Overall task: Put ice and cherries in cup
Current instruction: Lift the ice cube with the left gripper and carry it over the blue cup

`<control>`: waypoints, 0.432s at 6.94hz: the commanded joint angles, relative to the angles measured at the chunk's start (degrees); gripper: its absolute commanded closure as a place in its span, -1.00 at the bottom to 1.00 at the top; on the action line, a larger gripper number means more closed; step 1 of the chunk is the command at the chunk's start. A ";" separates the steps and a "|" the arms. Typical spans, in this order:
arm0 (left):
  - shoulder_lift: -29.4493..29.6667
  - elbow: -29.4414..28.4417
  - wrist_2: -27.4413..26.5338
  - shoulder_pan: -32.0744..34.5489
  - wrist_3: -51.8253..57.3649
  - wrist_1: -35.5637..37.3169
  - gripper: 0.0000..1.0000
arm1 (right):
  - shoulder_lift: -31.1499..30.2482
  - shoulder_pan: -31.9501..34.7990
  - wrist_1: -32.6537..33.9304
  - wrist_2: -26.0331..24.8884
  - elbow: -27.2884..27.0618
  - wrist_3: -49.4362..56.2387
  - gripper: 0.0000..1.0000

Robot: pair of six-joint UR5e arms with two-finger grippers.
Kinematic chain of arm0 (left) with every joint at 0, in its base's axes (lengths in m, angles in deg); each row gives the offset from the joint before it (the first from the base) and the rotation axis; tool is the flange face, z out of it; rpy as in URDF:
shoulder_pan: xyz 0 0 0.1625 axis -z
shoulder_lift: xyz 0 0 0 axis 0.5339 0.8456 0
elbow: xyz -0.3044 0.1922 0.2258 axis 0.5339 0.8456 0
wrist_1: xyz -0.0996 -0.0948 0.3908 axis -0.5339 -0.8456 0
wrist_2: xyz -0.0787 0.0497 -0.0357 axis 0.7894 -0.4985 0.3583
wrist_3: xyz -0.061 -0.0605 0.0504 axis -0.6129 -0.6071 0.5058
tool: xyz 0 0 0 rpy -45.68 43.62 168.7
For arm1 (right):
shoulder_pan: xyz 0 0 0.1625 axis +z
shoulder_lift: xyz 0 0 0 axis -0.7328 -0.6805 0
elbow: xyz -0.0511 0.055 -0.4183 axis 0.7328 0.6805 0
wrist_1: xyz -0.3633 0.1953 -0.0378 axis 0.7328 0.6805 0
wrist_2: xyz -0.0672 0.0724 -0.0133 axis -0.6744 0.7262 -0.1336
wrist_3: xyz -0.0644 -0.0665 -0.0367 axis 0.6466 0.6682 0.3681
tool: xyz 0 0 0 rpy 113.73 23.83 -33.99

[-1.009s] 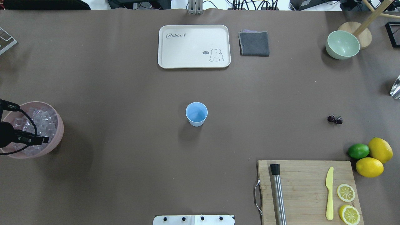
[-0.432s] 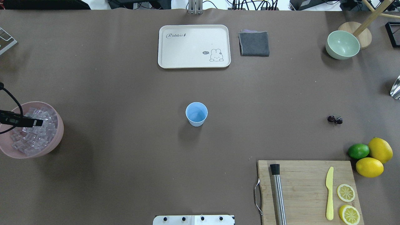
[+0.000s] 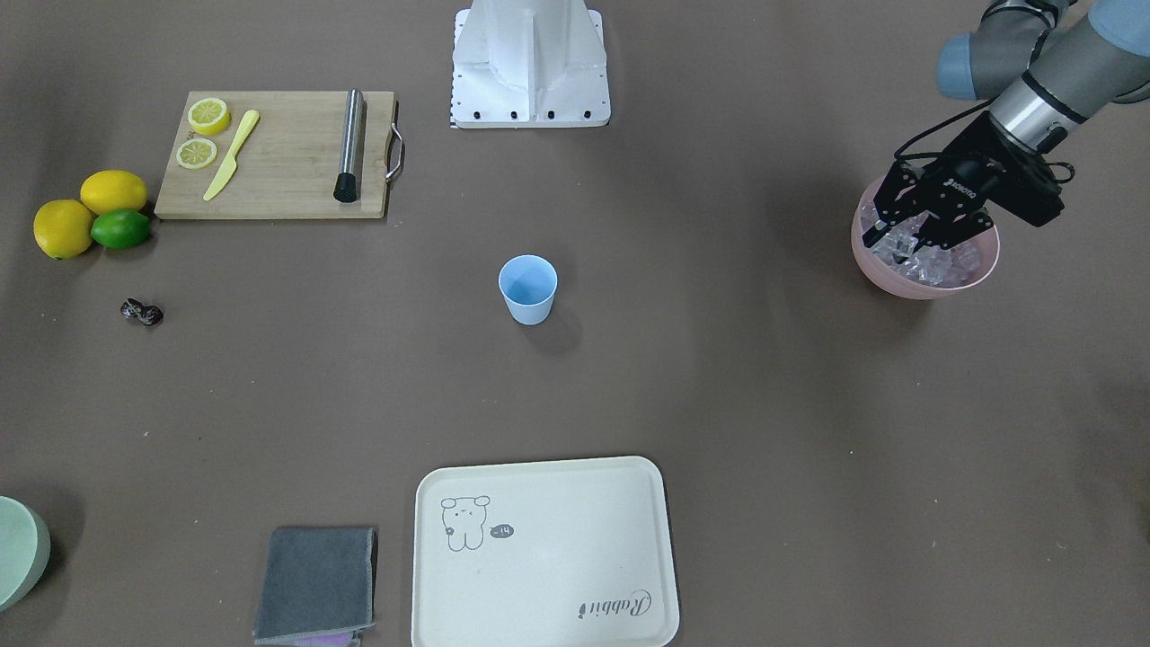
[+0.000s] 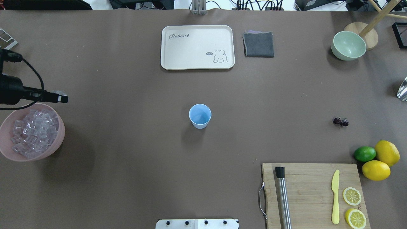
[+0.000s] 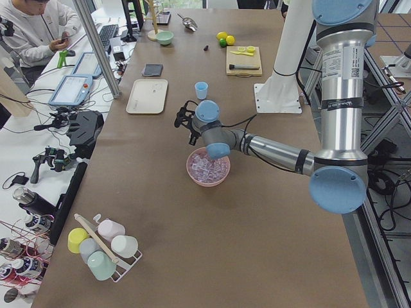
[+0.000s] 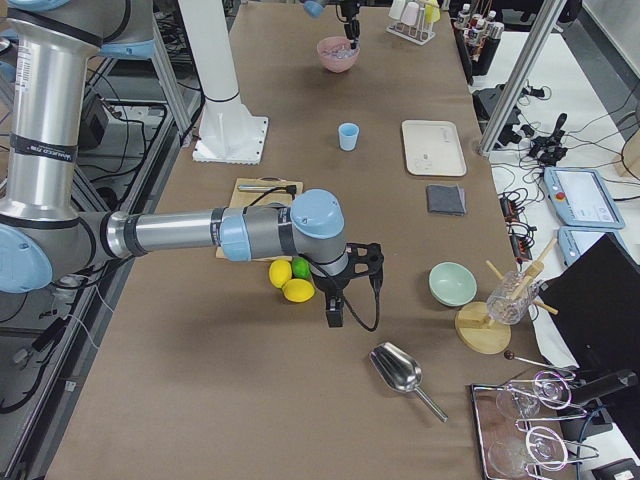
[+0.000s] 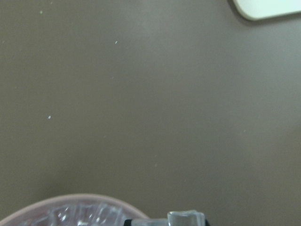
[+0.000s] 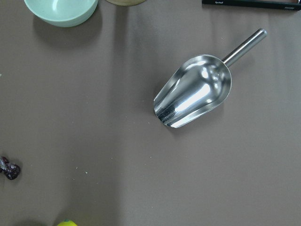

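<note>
Ice (image 4: 31, 133) fills the pink bowl (image 4: 61, 140) at the left end of the counter (image 4: 127, 95). One ice cube (image 7: 186, 219) is pinched in the left pincer (image 3: 897, 243), raised over the bowl's rim. Cup (image 4: 200, 115) stands mid-counter, well apart; cherries (image 4: 341, 121) lie further right. Right pincer (image 6: 333, 312) hangs near the lemons (image 6: 285, 280), spread wide open.

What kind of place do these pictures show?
Most likely a robotics lab staged as a drinks station: the left UR5e arm reaches over the table, a tablet lies beside it, and ice and a cup serve as props.
</note>
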 commanded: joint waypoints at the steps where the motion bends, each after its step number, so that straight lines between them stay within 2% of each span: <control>1: 10.71 -2.81 -2.49 -4.01 -11.00 0.00 1.00 | 0.00 0.00 0.00 0.00 0.01 0.00 -1.00; 3: 16.62 -4.05 -17.03 -15.06 -17.09 0.26 1.00 | 0.00 0.00 0.00 0.00 0.01 0.00 -1.00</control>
